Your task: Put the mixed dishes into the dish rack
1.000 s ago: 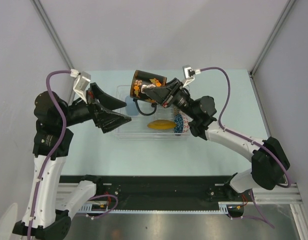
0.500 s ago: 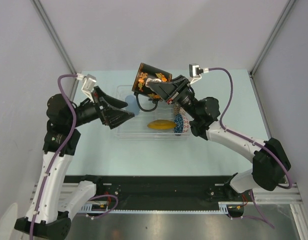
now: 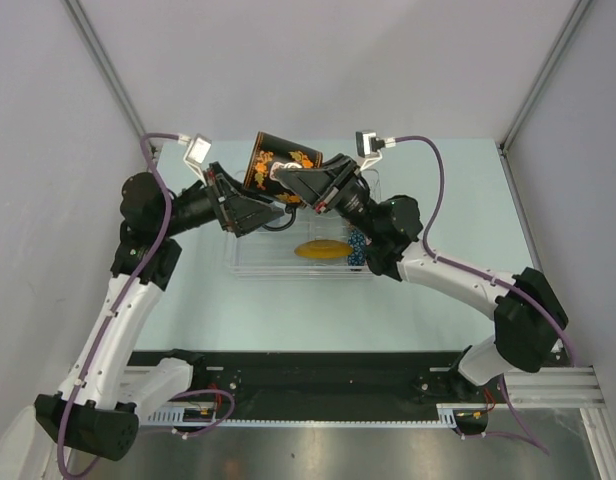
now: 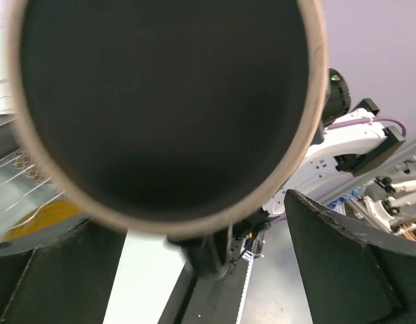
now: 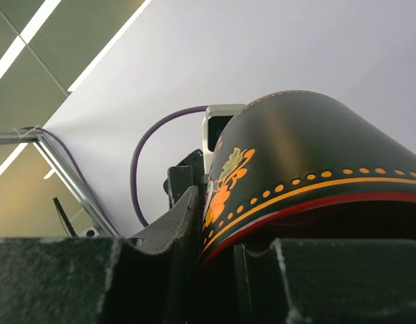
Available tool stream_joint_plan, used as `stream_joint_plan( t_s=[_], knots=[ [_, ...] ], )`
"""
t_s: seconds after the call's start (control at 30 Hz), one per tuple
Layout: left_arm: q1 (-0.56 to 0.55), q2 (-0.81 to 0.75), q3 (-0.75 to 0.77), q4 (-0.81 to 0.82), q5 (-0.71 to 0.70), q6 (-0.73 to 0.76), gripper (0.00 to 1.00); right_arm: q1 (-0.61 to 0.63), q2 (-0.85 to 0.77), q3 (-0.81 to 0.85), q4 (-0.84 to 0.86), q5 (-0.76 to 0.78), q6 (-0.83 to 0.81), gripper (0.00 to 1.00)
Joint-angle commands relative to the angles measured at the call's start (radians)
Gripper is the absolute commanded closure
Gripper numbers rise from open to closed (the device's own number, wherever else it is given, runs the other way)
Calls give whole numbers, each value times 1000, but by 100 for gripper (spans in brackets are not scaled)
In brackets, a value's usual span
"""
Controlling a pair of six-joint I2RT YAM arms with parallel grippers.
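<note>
Top external | right gripper [image 3: 291, 180] clamped on glossy cylindrical red-inside dark mug [image 3: 273, 160] | left gripper [image 3: 272, 209] jaws spread wide

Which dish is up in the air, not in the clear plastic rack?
The black floral mug, held by the right gripper; the yellow round saucer sits in the rack.

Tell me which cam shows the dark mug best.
Top external: the whole dark mug, floral side showing, tilted in the right gripper. Left wrist: only one dark round end, blurred. Right wrist: a close slice of its wall.
</note>
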Motion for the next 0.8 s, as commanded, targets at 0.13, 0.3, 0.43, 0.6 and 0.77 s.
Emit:
stream_joint_plan(
  t_s=[0.13, 0.3, 0.43, 0.6, 0.77],
  knots=[
    [-41, -1, -41, 81, -43, -81, 1, 40, 62, 146, 452, 102, -35, 100],
    [-52, 2, -52, 82, -68, -79, 3, 57, 142, 221, 452, 134, -11, 100],
    [-50, 10, -51, 93, -74, -87, 12, 74, 167, 253, 452, 134, -14, 100],
    [-12, 6, -32, 122, -66, -110, 31, 83, 167, 255, 452, 113, 6, 100],
    [29, -1, -5, 128, -54, -105, 43, 88, 161, 255, 450, 90, 14, 100]
  ],
)
